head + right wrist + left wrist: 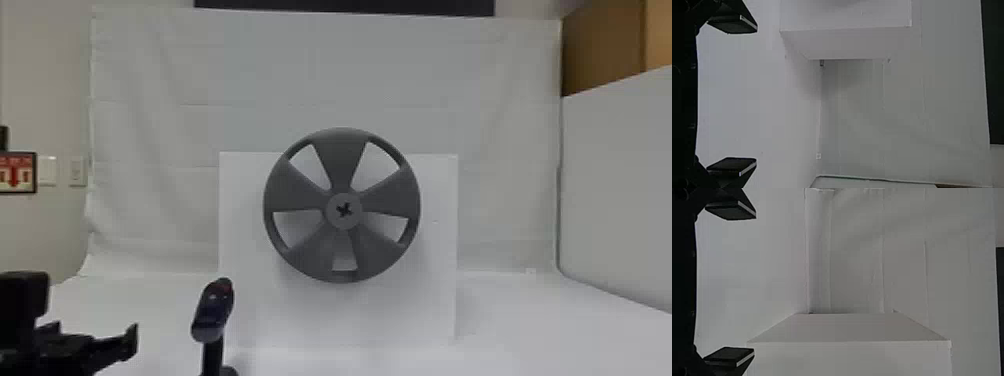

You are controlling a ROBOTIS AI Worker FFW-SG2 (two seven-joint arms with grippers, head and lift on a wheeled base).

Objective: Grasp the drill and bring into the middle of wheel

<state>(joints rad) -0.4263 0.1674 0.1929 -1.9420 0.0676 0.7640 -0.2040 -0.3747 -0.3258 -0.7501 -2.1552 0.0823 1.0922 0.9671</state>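
Drill: upright, to the left of the wheel, lower and nearer me. My left gripper is farther left of the wheel, beyond the drill, fingers parted; my right gripper also stands wide. Surface: white table, extending both sides below the wheel. Room: white block directly behind the wheel, pale creased cloth farther back, red-marked sign well left of it.
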